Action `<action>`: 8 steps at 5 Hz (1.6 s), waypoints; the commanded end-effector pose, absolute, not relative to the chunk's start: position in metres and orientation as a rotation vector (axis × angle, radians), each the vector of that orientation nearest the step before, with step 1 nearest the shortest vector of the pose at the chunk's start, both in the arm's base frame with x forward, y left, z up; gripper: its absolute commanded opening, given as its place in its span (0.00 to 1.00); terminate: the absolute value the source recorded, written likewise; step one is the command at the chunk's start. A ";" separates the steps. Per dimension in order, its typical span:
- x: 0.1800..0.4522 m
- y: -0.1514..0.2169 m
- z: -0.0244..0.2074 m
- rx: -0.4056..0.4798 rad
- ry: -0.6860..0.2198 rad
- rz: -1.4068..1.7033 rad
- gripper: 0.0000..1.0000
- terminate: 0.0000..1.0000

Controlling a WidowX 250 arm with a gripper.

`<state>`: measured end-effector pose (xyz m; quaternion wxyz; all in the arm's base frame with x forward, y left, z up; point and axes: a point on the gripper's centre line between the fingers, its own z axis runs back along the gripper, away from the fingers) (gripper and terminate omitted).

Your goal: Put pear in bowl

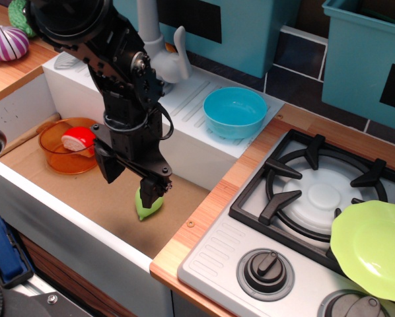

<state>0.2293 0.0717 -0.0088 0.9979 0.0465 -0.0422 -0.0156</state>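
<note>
1. The robot arm is reaching down into the toy sink (26,148), and its gripper (151,191) is sitting right over the pear (148,206) on the sink's brown floor.
2. The black fingers (149,186) are open at the top of the pear, with the fruit's pale green lower end showing beneath them; they do not appear to be clamped on it, though the exact contact is partly hidden by the gripper body.
3. The pear is lying low in the sink, near the front right corner, and it is resting on the floor.
4. The bowl (235,112) is sitting empty on the white drainboard (184,105), up and to the right of the sink and well apart from the pear.
5. An orange bowl (69,146) holding a red-and-white piece is sitting at the left of the sink, clear of the gripper.
6. A green plate (372,243) is resting on the stove (316,198) at the right, playing no part here.
7. By my judgement, the reach is the only step under way or done; grasping the pear, lifting it out of the sink, carrying it over the drainboard and letting it go into the bowl are all left to do.
</note>
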 end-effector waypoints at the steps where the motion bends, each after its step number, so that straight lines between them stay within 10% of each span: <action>1: 0.229 0.072 -0.009 0.093 -0.084 -0.031 1.00 0.00; 8: 0.272 0.089 -0.048 0.052 -0.189 -0.003 1.00 0.00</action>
